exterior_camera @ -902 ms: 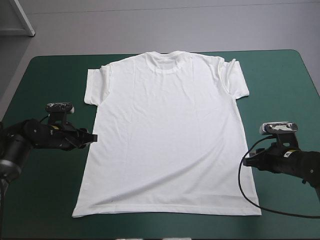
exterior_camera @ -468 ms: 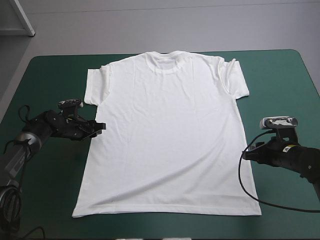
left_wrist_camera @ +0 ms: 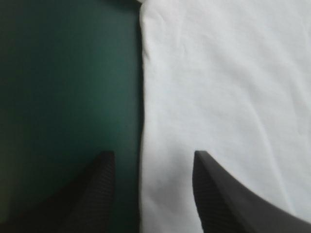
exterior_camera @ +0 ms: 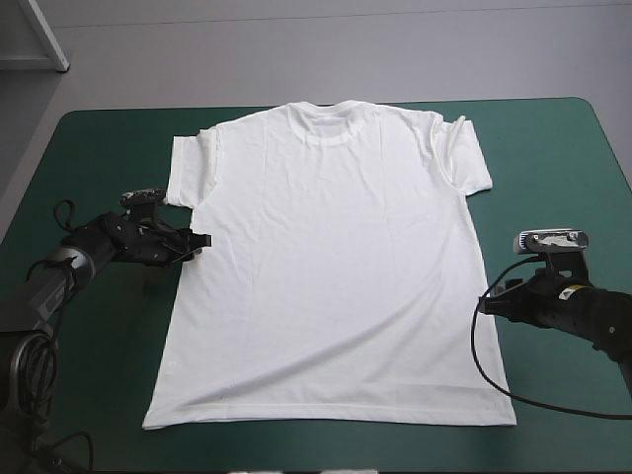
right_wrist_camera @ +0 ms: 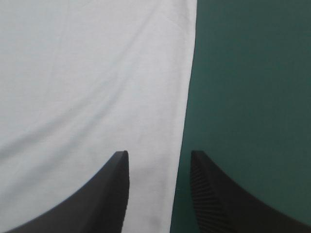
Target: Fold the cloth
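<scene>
You see the T-shirt [left_wrist_camera: 218, 87] only in part in both wrist views: it runs past the edges ahead of the jaws. In the high view, the jaws of the right gripper [exterior_camera: 487, 305] are too small to read, and the near edge of the tabletop [exterior_camera: 99, 158] is cut off.
</scene>
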Robot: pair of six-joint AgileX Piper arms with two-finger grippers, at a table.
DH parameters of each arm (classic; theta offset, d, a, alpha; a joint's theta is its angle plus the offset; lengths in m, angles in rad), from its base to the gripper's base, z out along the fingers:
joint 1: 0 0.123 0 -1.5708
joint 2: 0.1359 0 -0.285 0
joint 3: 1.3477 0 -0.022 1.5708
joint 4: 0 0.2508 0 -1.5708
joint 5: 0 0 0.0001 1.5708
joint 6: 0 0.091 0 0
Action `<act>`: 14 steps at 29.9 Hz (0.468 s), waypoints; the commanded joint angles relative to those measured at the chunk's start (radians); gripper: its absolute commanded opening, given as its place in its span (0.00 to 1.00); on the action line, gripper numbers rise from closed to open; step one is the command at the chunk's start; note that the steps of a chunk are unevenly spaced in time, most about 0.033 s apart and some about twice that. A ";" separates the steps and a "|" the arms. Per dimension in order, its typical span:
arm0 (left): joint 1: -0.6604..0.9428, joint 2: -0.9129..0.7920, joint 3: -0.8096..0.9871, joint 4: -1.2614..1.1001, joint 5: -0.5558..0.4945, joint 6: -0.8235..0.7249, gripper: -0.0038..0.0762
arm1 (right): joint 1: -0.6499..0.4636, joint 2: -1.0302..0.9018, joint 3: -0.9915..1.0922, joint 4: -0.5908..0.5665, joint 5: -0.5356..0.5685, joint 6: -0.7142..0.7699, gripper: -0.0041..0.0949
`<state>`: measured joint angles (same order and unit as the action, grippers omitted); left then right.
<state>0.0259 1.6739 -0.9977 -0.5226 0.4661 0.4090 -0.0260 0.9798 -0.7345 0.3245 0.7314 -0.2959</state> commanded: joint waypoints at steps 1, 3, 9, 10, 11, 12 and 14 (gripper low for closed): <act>-0.022 -0.019 -0.034 -0.030 -0.055 0.018 0.51 | 0.001 -0.009 -0.033 0.013 -0.066 -0.007 0.45; -0.037 0.000 -0.034 -0.028 -0.084 0.022 0.51 | 0.001 -0.009 -0.033 0.013 -0.075 -0.007 0.45; -0.065 0.080 -0.063 -0.016 -0.050 0.024 0.50 | 0.001 -0.009 -0.033 0.013 -0.056 -0.007 0.45; -0.065 0.090 -0.063 -0.013 -0.035 0.024 0.50 | 0.001 -0.009 -0.033 0.013 -0.054 -0.007 0.45; -0.065 0.099 -0.063 0.000 -0.015 0.024 0.49 | 0.001 -0.009 -0.033 0.013 -0.050 -0.007 0.45; -0.065 0.112 -0.063 0.032 0.009 0.020 0.46 | 0.001 -0.009 -0.033 0.013 -0.050 -0.007 0.45; -0.065 0.126 -0.063 0.086 0.056 -0.003 0.37 | 0.001 -0.010 -0.033 0.013 -0.050 -0.007 0.45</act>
<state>-0.0303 1.7779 -1.0631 -0.4893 0.4068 0.4391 -0.0260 0.9798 -0.7345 0.3245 0.7174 -0.2959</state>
